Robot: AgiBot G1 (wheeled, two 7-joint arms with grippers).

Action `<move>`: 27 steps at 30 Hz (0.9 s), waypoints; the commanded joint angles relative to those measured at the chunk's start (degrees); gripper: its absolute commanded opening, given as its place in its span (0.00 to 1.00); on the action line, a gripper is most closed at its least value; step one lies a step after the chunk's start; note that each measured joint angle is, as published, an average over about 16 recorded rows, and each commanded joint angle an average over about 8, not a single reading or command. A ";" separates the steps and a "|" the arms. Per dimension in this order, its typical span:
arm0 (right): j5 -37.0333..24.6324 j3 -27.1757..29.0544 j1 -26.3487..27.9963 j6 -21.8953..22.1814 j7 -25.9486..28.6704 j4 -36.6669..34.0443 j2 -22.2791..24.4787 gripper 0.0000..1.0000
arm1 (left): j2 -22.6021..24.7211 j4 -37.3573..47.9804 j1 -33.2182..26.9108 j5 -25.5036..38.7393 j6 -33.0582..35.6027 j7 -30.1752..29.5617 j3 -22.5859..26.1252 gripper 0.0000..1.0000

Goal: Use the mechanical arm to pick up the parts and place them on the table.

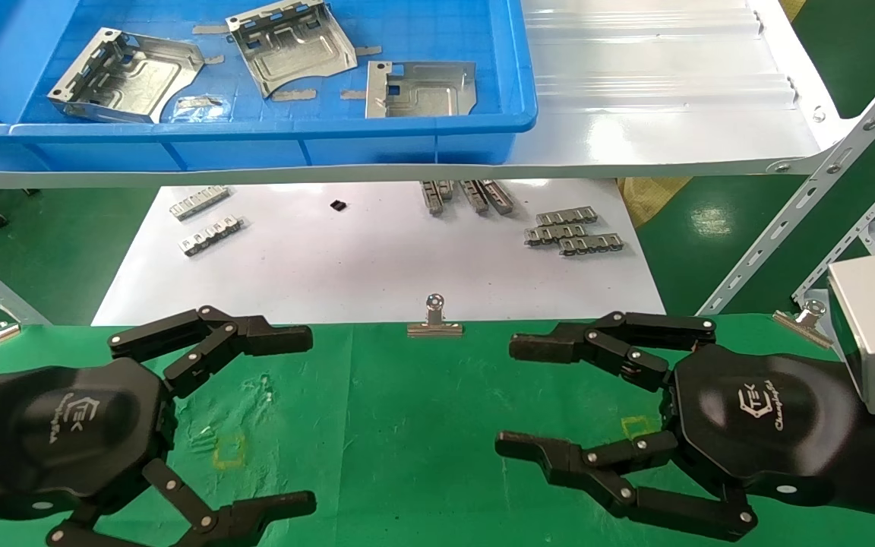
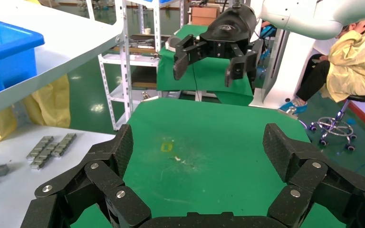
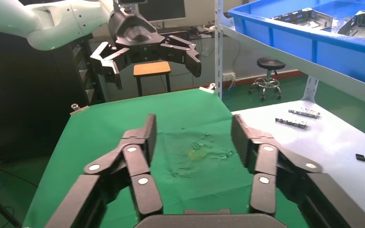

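1. While both arms hang well above the near table [image 1: 407, 425], nothing is in hand: left gripper [image 1: 308, 418] has its fingers spread wide and right gripper is partway open and closing, both empty, tips pointing at each other across bare green cloth.
2. Step judged: the very start, reach not yet begun (no part on the table so far).
3. Just past the grippers, a binder clip [image 1: 434, 317] pins the cloth's far edge; two faint yellow marks [image 1: 229, 450] sit on the cloth near the fingers.
4. Farther, a white sheet [image 1: 361, 258] carries small ridged strips [image 1: 573, 231] left and right, not task items.
5. Farthest, on the white shelf [image 1: 673, 114], a blue bin [image 1: 270, 144] holds the parts: left plate [image 1: 124, 76], middle plate [image 1: 291, 44], right plate [image 1: 421, 90].
6. Next move calls for one arm to lift clear of the shelf lip, go over the bin wall, come down on a plate's folded rim. Right plate looks nearest the right gripper (my guess only).
7. Hard to see: middle plate's far edge is cut off by the frame top; the bin's left end is cropped; flat scraps on the bin floor are unclear. Wrist views show only slivers of bin and parts.
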 commanded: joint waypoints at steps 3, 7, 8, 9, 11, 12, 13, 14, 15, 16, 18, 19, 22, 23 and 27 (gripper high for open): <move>0.00 0.00 0.00 0.00 0.00 0.00 0.00 0.00 | 0.00 0.00 0.00 0.00 0.00 0.00 0.00 1.00; 0.00 0.00 0.00 0.00 0.00 0.00 0.00 0.00 | 0.00 0.00 0.00 0.00 0.00 0.00 0.00 1.00; 0.00 0.00 0.00 0.00 0.00 0.00 0.00 0.00 | 0.00 0.00 0.00 0.00 0.00 0.00 0.00 1.00; 0.00 0.00 0.00 0.00 0.00 0.00 0.00 0.00 | 0.00 0.00 0.00 0.00 0.00 0.00 0.00 1.00; 0.00 0.00 0.00 0.00 0.00 0.00 0.00 0.00 | 0.00 0.00 0.00 0.00 0.00 0.00 0.00 1.00; 0.00 0.00 0.00 0.00 0.00 0.00 0.00 0.00 | 0.00 0.00 0.00 0.00 0.00 0.00 0.00 1.00; 0.00 0.00 0.00 0.00 0.00 0.00 0.00 0.00 | 0.00 0.00 0.00 0.00 0.00 0.00 0.00 1.00; 0.00 0.00 0.00 0.00 0.00 0.00 0.00 0.00 | 0.00 0.00 0.00 0.00 0.00 0.00 0.00 1.00; 0.00 0.00 0.00 0.00 0.00 0.00 0.00 0.00 | 0.00 0.00 0.00 0.00 0.00 0.00 0.00 1.00; 0.00 0.00 0.00 0.00 0.00 0.00 0.00 0.00 | 0.00 0.00 0.00 0.00 0.00 0.00 0.00 1.00; 0.00 0.00 0.00 0.00 0.00 0.00 0.00 0.00 | 0.00 0.00 0.00 0.00 0.00 0.00 0.00 1.00; 0.00 0.00 0.00 0.00 0.00 0.00 0.00 0.00 | 0.00 0.00 0.00 0.00 0.00 0.00 0.00 1.00; 0.00 0.00 0.00 0.00 0.00 0.00 0.00 0.00 | 0.00 0.00 0.00 0.00 0.00 0.00 0.00 1.00; 0.00 0.00 0.00 0.00 0.00 0.00 0.00 0.00 | 0.00 0.00 0.00 0.00 0.00 0.00 0.00 1.00; 0.00 0.00 0.00 0.00 0.00 0.00 0.00 0.00 | 0.00 0.00 0.00 0.00 0.00 0.00 0.00 1.00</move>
